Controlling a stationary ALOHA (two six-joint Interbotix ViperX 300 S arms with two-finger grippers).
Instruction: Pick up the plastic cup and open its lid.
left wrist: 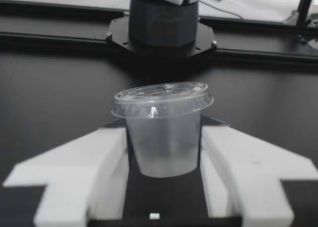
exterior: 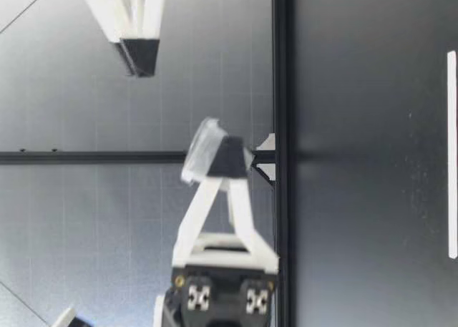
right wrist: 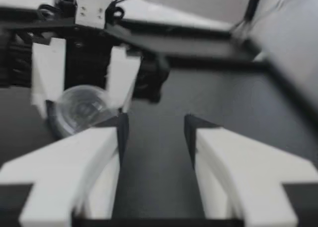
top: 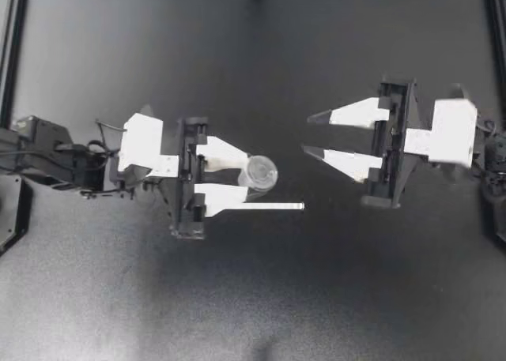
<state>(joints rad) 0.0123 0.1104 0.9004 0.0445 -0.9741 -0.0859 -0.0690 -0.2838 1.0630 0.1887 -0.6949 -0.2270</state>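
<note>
Clear plastic cup (top: pixel 261 171) just left of centre in the overhead frame, pinched in left claw (top: pixel 248 176). Both fingers pressed on the cup wall from opposite sides, below the rim. Lid (left wrist: pixel 161 95) on, seated all round. From table height: cup apparently held off the table (top: pixel 237 298), leaning slightly, lid uppermost.

Right claw (top: pixel 307 133) right of centre in the overhead frame, well apart from the cup. Fingers spread wide, nothing between them, tips pointing toward the cup. Through its own camera: cup ahead but off toward one finger, not lined up with the gap.

White strip (top: pixel 277 206) flat on the table, just below the left claw in the overhead frame. No part in the job.

Step in hand, by judgement: lift looks done, lid removal next. Keep left grip firm and low on the wall, clear of the lid. Bring right claw in level with the rim, close on the lid's lip only, peel up from one side. Risks: thin wall buckling, cup slipping out.
</note>
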